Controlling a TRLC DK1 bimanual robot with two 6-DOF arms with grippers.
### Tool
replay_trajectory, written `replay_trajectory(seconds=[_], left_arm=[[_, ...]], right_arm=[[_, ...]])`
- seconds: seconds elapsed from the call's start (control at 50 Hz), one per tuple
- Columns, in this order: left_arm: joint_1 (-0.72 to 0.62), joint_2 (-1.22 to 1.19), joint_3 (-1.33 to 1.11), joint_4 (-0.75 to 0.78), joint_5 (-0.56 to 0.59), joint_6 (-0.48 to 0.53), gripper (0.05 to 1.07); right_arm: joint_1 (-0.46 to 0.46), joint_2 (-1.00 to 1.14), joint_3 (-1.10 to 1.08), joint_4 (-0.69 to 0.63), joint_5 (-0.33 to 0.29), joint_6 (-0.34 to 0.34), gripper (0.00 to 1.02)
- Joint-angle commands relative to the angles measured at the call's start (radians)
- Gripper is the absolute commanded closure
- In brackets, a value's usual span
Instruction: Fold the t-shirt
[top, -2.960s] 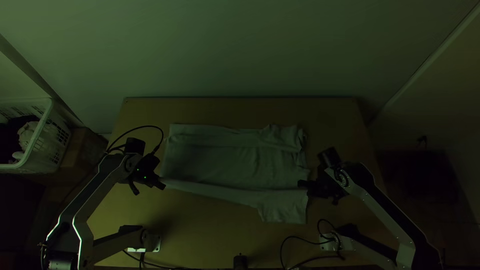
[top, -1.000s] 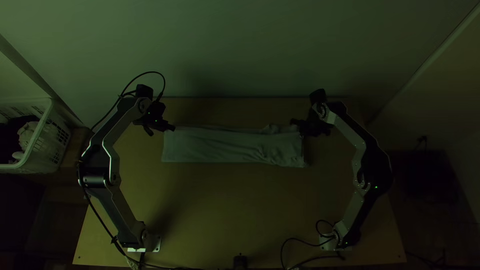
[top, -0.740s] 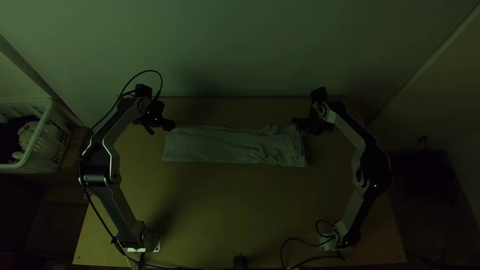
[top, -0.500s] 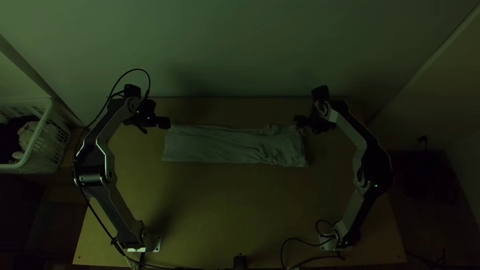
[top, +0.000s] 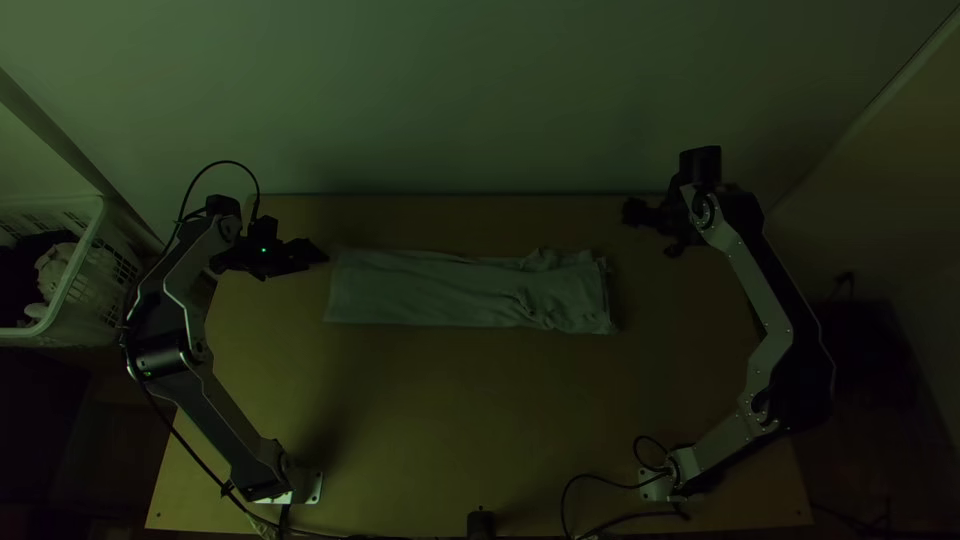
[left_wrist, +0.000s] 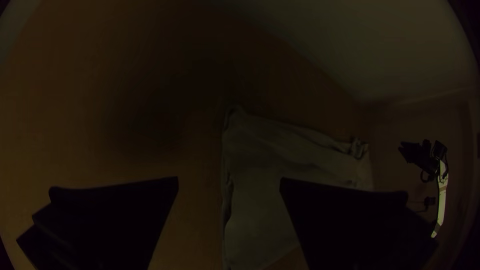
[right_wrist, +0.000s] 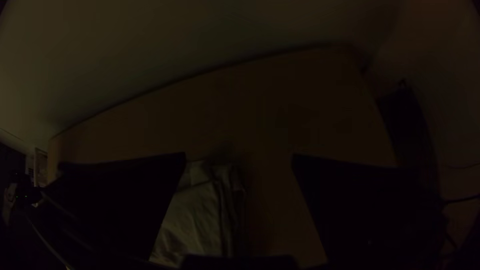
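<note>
Dim room, light wooden tabletop (top: 480, 400), one skinny strip of t-shirt (top: 450, 290).
So the t-shirt is lying flat, folded into a long narrow strip that runs crosswise between the two arms, kinda wrinkly, with a little bunched bit on its wall-side edge toward the right arm's end. Left hand (top: 298, 260) is just off the t-shirt's left end, wide open. Right hand (top: 650, 232) is open too, fingers well apart, out past the t-shirt's other end and a bit toward the pale wall (top: 480, 100) behind it. Way off beyond the t-shirt's left end there's a white plastic basket (top: 115, 280) with some cloth (top: 58, 268) in it.
</note>
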Motion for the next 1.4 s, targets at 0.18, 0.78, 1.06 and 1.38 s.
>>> replay_trajectory(seconds=[0.18, 0.78, 1.06, 1.38], left_arm=[[0.026, 0.025, -0.082, -0.005, 0.094, 0.012, 0.10], [-0.132, 0.043, -0.205, 0.127, 0.127, -0.095, 0.10], [-0.246, 0.063, -0.197, 0.206, 0.111, -0.220, 0.10], [-0.304, 0.074, -0.218, 0.311, -0.105, -0.390, 0.69]], right_arm=[[-0.007, -0.129, -0.059, -0.004, -0.009, 0.042, 0.04], [0.006, -0.250, -0.135, -0.004, -0.009, 0.079, 0.04], [0.007, -0.302, -0.169, -0.004, -0.009, 0.079, 0.04], [0.007, -0.339, -0.210, -0.002, -0.009, 0.079, 0.04]])
